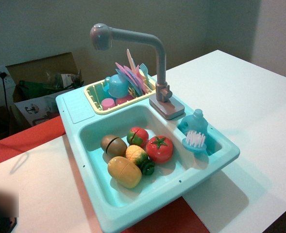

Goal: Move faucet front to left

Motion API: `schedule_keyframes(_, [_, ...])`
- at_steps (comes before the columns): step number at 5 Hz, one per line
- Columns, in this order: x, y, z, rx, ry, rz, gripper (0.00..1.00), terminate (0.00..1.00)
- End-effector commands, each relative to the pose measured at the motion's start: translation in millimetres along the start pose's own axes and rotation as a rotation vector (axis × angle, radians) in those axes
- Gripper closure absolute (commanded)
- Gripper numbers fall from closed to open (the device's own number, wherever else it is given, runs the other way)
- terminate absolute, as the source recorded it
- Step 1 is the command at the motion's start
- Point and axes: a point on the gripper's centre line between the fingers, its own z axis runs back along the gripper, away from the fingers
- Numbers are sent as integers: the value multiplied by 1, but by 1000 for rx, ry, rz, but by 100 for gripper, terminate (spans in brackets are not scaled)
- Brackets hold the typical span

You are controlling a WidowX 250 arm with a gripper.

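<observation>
The grey toy faucet (pixel 159 63) stands upright on its flat grey base (pixel 167 107) at the back right rim of the turquoise toy sink (pixel 215 162). Its long spout reaches to the left, and its rounded head (pixel 101 36) hangs above the yellow dish rack (pixel 96 99). No gripper shows in this view. A dark blurred patch at the bottom left corner cannot be identified.
The basin holds toy food: a tomato (pixel 159 148), an apple (pixel 138 136), a kiwi (pixel 113 145), a pineapple (pixel 139 158) and a yellow piece (pixel 124 172). A blue soap bottle (pixel 197 121) and brush (pixel 196 140) sit at the right. The rack holds a blue teapot (pixel 116 86) and plates. A cardboard box (pixel 41 82) stands behind.
</observation>
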Motion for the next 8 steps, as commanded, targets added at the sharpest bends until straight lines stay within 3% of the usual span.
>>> schedule_keyframes(1, [0,0,0,0,0,0,0,0])
schedule_keyframes(2, [12,0,14,-20,2,15,0,0])
schedule_keyframes(4, [57,-42,-28,8,64,31,0,0])
schedule_keyframes(5, [83,-63,-39,41,84,44,0,0])
schedule_keyframes(7, [128,-119,-51,45,89,-19,0,0])
schedule_keyframes(8, [142,-115,-57,56,90,3,0,0])
